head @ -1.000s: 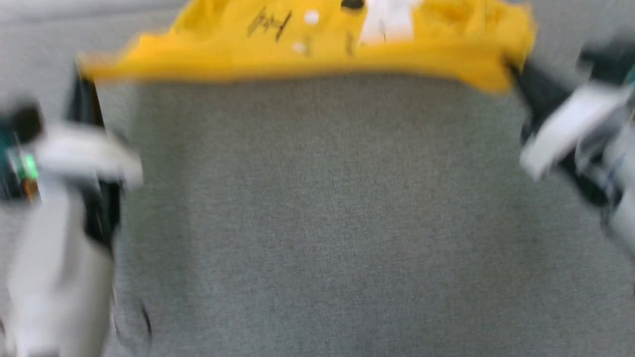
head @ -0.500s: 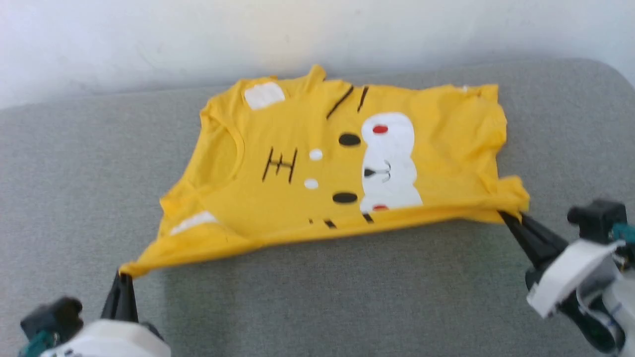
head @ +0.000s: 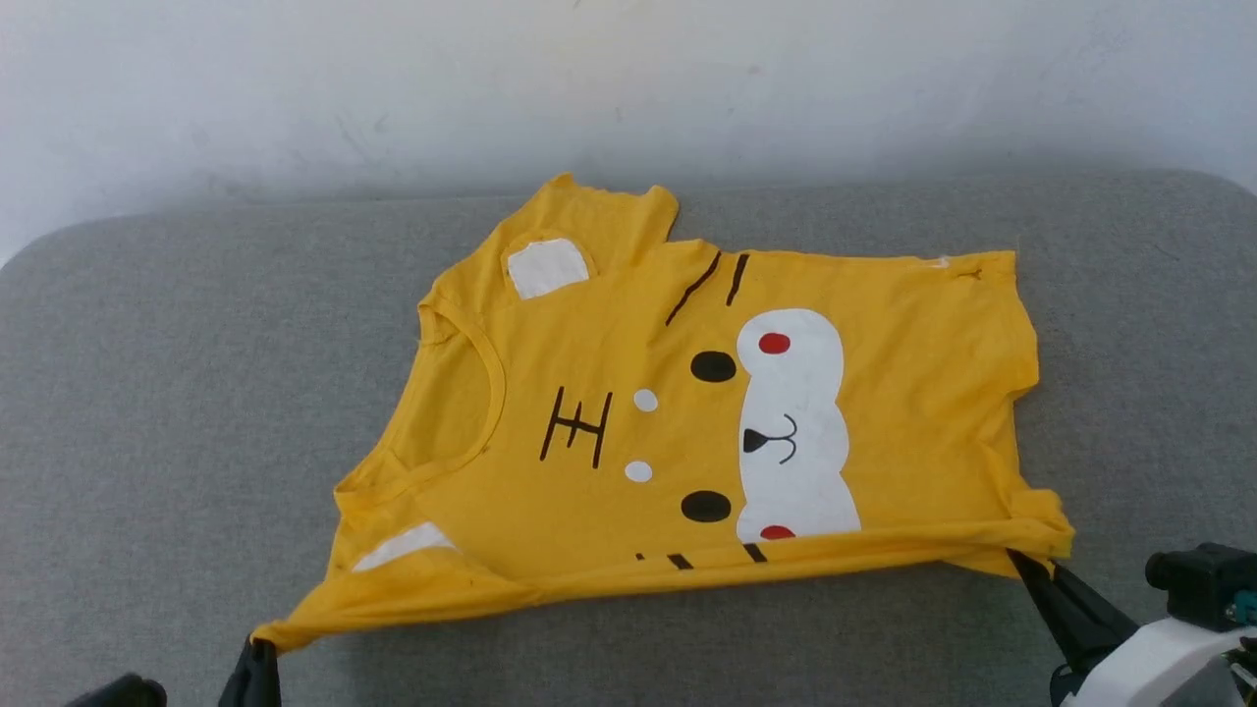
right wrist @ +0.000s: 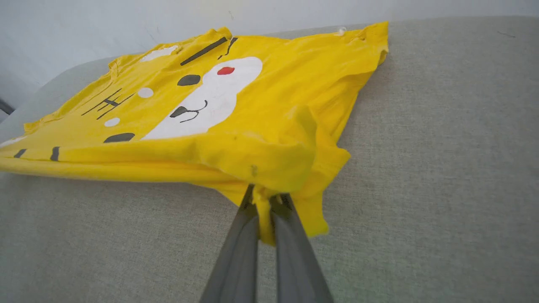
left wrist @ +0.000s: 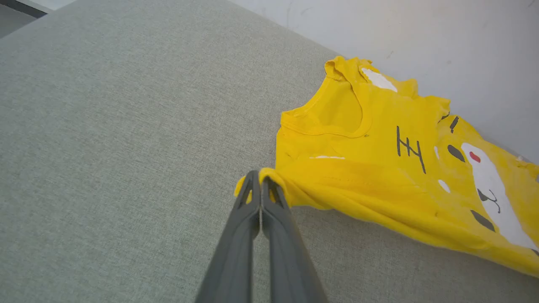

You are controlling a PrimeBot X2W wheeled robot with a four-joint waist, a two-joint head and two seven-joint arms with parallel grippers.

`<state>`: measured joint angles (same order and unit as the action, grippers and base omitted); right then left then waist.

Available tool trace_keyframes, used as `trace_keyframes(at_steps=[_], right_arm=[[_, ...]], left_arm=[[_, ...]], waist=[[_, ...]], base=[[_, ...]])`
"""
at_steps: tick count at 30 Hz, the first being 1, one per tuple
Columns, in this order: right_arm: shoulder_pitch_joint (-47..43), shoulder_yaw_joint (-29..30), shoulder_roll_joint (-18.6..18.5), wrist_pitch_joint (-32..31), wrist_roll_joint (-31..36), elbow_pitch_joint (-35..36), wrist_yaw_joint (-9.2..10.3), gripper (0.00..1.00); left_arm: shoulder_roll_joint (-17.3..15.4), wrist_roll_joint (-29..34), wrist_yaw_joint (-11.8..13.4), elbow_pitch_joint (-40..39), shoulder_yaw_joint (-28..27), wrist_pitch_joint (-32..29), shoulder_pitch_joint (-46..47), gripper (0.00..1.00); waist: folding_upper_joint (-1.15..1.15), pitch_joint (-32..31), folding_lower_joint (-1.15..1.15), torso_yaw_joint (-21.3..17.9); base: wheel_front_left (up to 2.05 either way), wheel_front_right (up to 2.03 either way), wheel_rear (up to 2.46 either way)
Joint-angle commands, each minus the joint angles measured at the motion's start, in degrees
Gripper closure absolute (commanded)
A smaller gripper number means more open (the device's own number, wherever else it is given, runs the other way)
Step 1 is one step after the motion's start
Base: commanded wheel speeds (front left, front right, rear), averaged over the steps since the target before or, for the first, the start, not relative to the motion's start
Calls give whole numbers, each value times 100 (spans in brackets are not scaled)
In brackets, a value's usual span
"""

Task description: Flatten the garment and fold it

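**Camera Tilted, Garment Held At Corners**

Head camera has tilted upward since earlier. Garment (head: 687, 432) lies print-up on grey fabric surface (head: 147, 393), white wall (head: 295, 88) beyond. Left gripper (left wrist: 260, 185) and right gripper (right wrist: 266, 198) pinch its near corners. Print shows black 王-like mark.

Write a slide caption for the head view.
Left gripper and right gripper pinch near corners of the yellow T-shirt on a grey surface.
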<state>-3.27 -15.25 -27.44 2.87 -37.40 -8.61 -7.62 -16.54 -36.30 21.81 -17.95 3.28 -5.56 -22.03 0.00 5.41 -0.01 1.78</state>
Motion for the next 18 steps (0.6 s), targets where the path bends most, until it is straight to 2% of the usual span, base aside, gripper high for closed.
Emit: trace_keyframes(at_steps=[1,3,4,8,13,15,18], right_arm=[[-63,197,82,-96,115,124,13,100],[-38,345,210,-270,221,227,13,100],[66,449,291,-496,330,251,13,100],[518,470,367,-848,438,221,13,100],[1166,350,369,-1158,524,-169,13,100],[1281,302,367,-1198,529,-258,13,100],[1604,169,355,-1217,542,-509,13,94]], left_arm=[[-83,20,11,-49,-41,25,162,100],[-147,61,-80,4,19,22,462,100],[-196,84,-225,140,110,25,907,100],[-254,126,-521,663,302,23,1899,100],[-178,139,-853,1597,530,70,3067,100],[-162,152,-905,1796,578,75,3254,100],[-75,144,-1045,2391,684,106,3729,100]], waist=[[0,64,1,22],[0,128,1,12],[0,223,1,5],[0,441,1,-83],[0,696,1,-171],[0,741,1,-193],[0,862,1,-243]], base=[[0,0,0],[0,0,0],[0,0,0],[0,0,0],[0,0,0],[0,0,0],[0,0,0]])
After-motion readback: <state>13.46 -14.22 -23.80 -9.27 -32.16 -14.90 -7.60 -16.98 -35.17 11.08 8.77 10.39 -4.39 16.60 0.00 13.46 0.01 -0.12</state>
